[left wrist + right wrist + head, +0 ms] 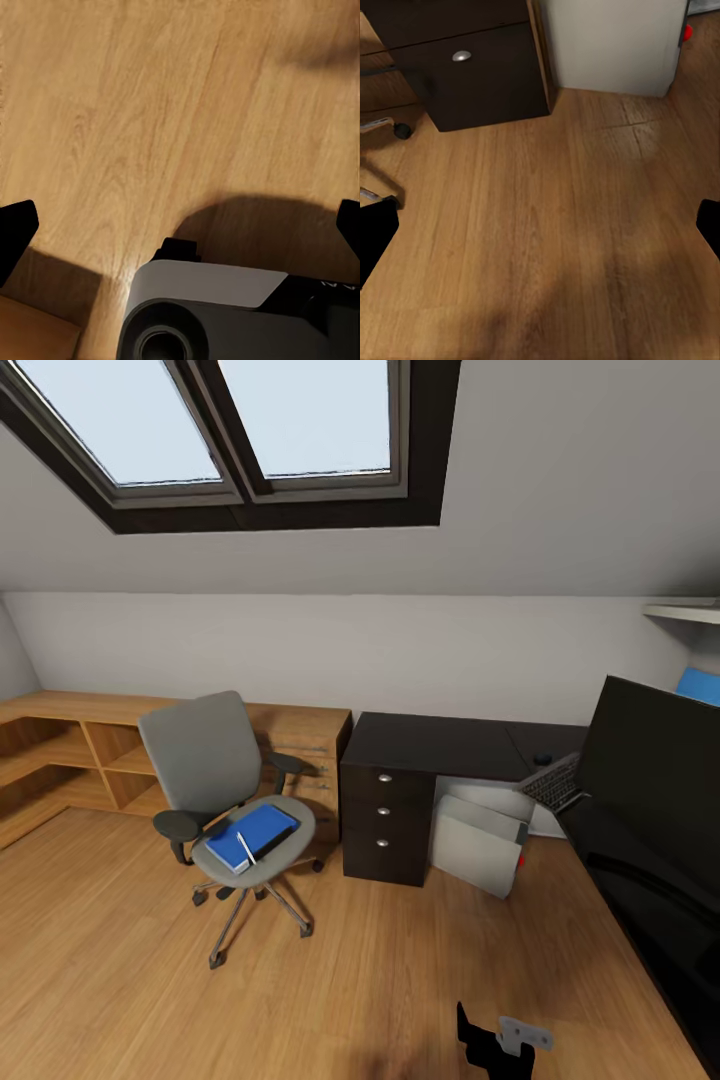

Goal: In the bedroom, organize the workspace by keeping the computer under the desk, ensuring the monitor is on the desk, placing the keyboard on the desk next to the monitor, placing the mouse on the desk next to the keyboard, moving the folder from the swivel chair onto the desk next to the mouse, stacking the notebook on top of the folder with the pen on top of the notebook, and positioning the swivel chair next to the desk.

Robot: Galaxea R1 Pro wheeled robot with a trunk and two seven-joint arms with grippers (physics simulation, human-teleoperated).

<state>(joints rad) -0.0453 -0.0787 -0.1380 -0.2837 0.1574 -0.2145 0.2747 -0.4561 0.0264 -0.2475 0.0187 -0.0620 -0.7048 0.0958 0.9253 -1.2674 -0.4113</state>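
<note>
Item: folder (262, 830), blue, flat on chair (215, 780) seat at eleven o'clock, pen (245, 849) on it. Counter (440, 745) at one o'clock. Both jaws wide, empty, over floor (555, 247). Approach: drive close, descend level, clamp the folder's near edge.

blue folder (262, 830) flat on grey swivel chair (215, 780) seat, light grey computer (478, 845) tilted under black desk (440, 748), keyboard (552, 782) and monitor (650, 768) on desk
</note>
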